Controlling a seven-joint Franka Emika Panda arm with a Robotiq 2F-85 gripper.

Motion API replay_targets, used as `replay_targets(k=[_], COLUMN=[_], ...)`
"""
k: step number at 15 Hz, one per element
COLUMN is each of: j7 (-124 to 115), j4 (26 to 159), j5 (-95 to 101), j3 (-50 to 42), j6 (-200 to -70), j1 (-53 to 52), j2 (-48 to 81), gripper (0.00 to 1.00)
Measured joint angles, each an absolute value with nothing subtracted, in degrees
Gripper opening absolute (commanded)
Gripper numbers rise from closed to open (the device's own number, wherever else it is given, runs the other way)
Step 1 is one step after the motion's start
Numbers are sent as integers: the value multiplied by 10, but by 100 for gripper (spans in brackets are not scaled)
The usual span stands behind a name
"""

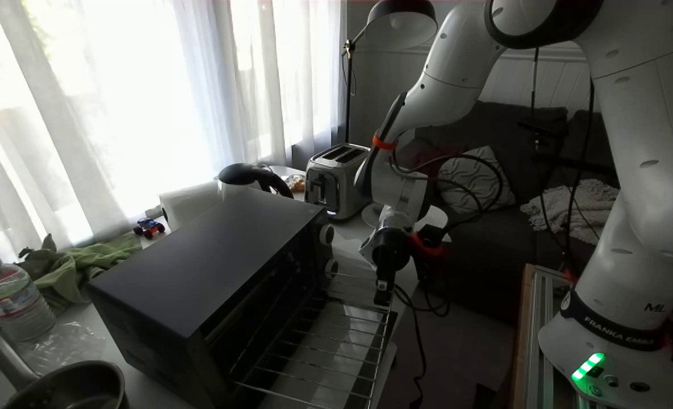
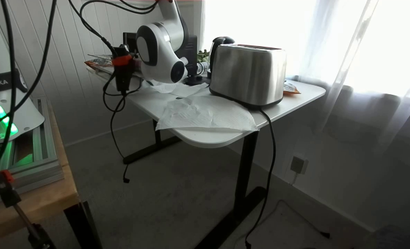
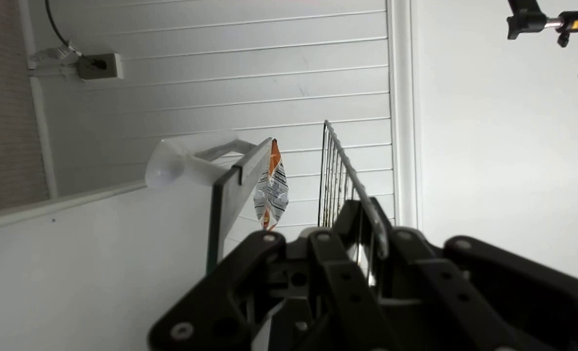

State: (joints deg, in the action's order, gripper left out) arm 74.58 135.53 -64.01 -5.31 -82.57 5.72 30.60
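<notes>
A dark toaster oven [image 1: 217,244] sits on the white table, its front open. From it a wire rack [image 1: 385,329] extends over the lowered door. My gripper [image 1: 383,296] points sideways at the rack's front bar, near the corner by the oven's knobs [image 1: 326,234]. In the wrist view the rack [image 3: 351,166] runs into the gripper [image 3: 365,201], whose fingertips come together around the front bar. The grey door edge [image 3: 235,195] shows left of the rack there. In the remaining exterior view the arm's wrist [image 2: 123,74] shows, but the fingers cannot be made out.
A silver toaster [image 2: 248,74] stands at the table's end beside crumpled paper sheets [image 2: 208,112]. Around the oven are a water bottle [image 1: 15,301], a pan [image 1: 69,386], a green cloth [image 1: 86,267] and a toy truck [image 1: 149,228]. Cables [image 2: 112,114] hang below the wrist.
</notes>
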Motion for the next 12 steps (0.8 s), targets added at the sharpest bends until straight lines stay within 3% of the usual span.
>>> replay_targets(k=[12], j7=[778], j4=[1350], j5=[-653], j3=[-50], j6=[-823], j1=[58], j2=[326], gripper=[2])
